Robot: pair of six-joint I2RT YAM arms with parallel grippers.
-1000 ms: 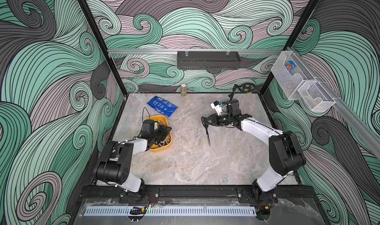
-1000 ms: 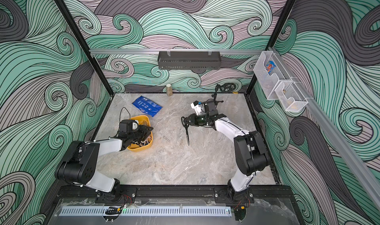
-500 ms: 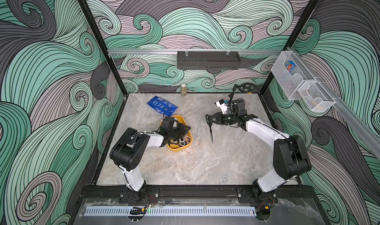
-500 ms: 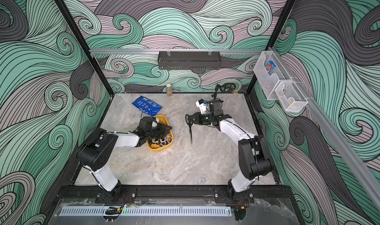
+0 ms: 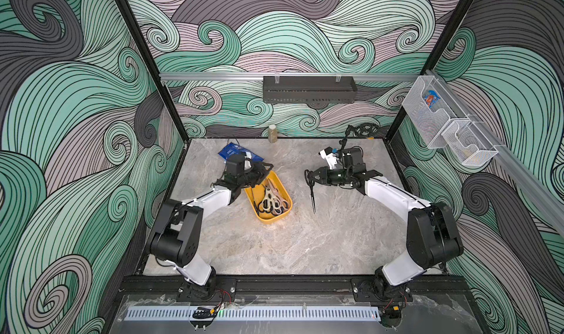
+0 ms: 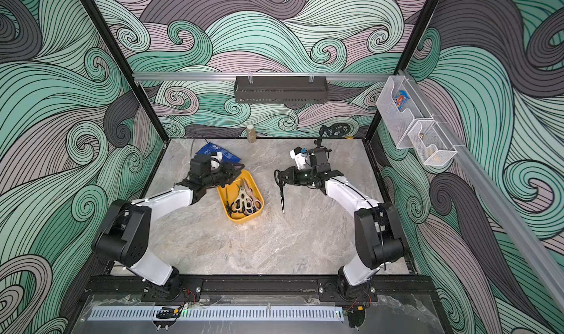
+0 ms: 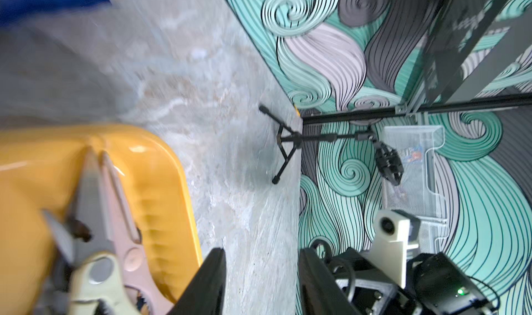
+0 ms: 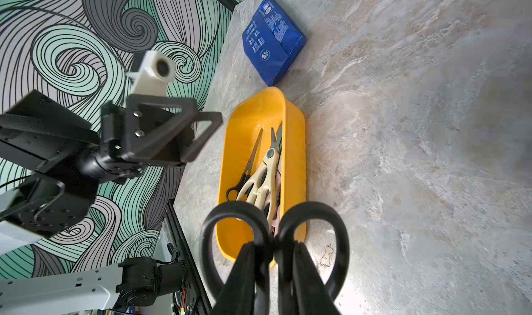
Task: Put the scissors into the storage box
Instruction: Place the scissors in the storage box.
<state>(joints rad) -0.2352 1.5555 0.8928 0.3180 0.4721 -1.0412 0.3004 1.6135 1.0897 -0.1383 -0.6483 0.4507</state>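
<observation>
Marble bench (image 5: pixel 305 250), wavy wallpaper (image 5: pixel 305 27), and our right hand (image 8: pixel 273 253) is clamped on the loops of the black-handled scissors (image 8: pixel 262 231), blades dangling point-down well apart from the storage box (image 5: pixel 271 219) left of the bench's middle. We reckon the tip could snag the low wall (image 8: pixel 298 161) or skid off the other pairs (image 5: pixel 270 199) piled inside. Our left hand (image 7: pixel 262 282), half-open and empty, sits just beside the box's far end, so a bump could shove it.

Right gripper (image 6: pixel 282 176) pinching the black scissors (image 6: pixel 283 196) by the handles, blades dangling point-down over the marble, clear to the right of the yellow box (image 6: pixel 244 219) with its heap of scissors (image 6: pixel 244 199), while the left gripper (image 6: pixel 236 169) hovers at the box's far corner, near the blue packet (image 6: pixel 213 148).
</observation>
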